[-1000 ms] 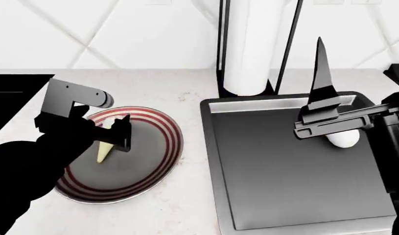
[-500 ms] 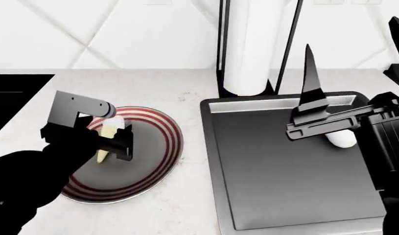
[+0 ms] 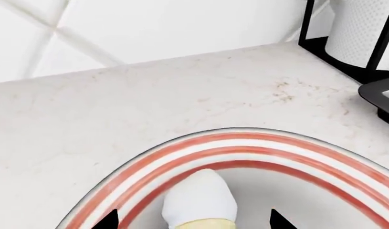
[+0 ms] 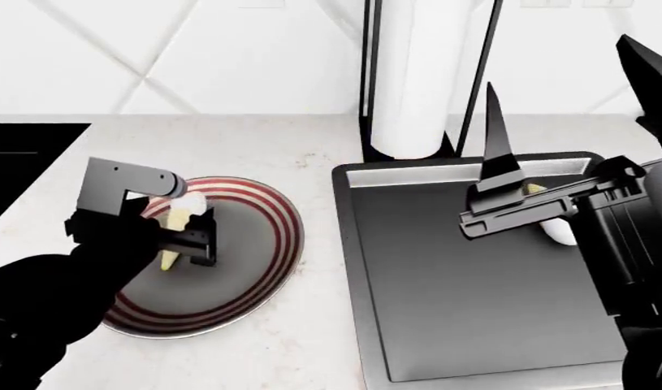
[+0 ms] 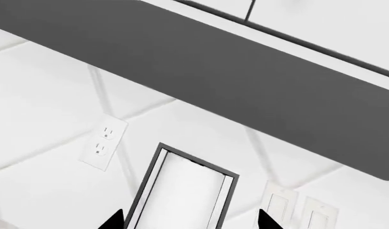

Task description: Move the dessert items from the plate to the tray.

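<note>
We found the left tool (image 4: 190, 231) down over the red-striped plate (image 4: 268, 213) on the pale surface (image 4: 309, 341), its fingers spread to either side of one ice-cream cone (image 4: 180, 219), which lay on the plate with its white top toward the wall. The second cone (image 4: 554, 227) lay inside the dark grey tray (image 4: 460, 292) near its far right corner, partly hidden behind the right arm. The right tool (image 4: 569, 89) was raised above the tray, fingers spread and empty, pointing toward the paper towel holder (image 5: 181, 195) and wall.
</note>
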Available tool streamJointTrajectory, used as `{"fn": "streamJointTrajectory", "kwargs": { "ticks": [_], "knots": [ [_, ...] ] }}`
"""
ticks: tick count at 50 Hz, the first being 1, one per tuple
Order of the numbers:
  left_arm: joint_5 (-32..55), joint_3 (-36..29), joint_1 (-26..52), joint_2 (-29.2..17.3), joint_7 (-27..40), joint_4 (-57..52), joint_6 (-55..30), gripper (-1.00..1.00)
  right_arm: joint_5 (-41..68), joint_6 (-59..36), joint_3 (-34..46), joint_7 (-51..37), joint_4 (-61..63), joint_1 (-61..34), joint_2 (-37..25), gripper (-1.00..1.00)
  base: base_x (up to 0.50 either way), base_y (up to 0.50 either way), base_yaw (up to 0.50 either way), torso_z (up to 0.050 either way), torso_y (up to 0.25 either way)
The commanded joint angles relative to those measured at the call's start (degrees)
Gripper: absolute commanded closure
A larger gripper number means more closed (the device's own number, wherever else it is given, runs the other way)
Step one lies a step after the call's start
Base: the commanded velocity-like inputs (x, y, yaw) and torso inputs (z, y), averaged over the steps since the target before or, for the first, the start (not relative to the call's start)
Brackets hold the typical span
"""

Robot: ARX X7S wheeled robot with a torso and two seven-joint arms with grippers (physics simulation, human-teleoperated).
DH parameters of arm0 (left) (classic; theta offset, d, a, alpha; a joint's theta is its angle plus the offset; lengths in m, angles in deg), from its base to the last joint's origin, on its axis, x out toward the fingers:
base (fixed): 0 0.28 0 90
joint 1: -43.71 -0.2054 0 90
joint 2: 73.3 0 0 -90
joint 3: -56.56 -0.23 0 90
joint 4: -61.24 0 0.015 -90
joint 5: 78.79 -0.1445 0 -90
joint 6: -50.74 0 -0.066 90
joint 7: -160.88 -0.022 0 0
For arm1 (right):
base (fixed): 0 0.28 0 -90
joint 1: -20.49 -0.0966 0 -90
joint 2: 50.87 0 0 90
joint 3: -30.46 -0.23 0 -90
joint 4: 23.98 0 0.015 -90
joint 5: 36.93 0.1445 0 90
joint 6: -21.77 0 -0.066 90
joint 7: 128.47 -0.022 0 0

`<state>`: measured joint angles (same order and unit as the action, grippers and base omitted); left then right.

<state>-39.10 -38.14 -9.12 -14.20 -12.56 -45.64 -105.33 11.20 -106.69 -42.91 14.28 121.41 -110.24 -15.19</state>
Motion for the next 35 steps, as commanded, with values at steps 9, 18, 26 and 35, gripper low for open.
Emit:
{"fn": "streamJointTrajectory", "kwargs": {
  "ticks": [9,18,26,35],
  "knots": [
    [-1.1,-2.0,-1.2,-0.8,-1.1,0.3,2.4,-1.0,-0.8,0.1,1.6,0.7,-0.5,-0.6,0.3,-1.0,0.0,0.0,0.0,0.0,-0.136],
    [-1.1,-1.7,-1.1,-0.5,-0.9,0.8,2.9,-1.0,-0.9,0.4,2.1,1.1,-0.6,-0.7,0.5,-1.0,0.0,0.0,0.0,0.0,-0.056],
    [0.0,0.3,-0.9,0.1,-0.2,-0.1,3.2,1.0,-0.7,0.3,2.4,1.0,-0.6,-1.1,0.5,-1.0,0.0,0.0,0.0,0.0,0.0],
    [1.2,1.7,-0.6,0.2,0.0,-1.3,3.3,1.0,-0.9,0.4,2.7,1.1,-0.8,-1.1,0.5,-1.0,0.0,0.0,0.0,-0.004,0.193]
  ]
}}
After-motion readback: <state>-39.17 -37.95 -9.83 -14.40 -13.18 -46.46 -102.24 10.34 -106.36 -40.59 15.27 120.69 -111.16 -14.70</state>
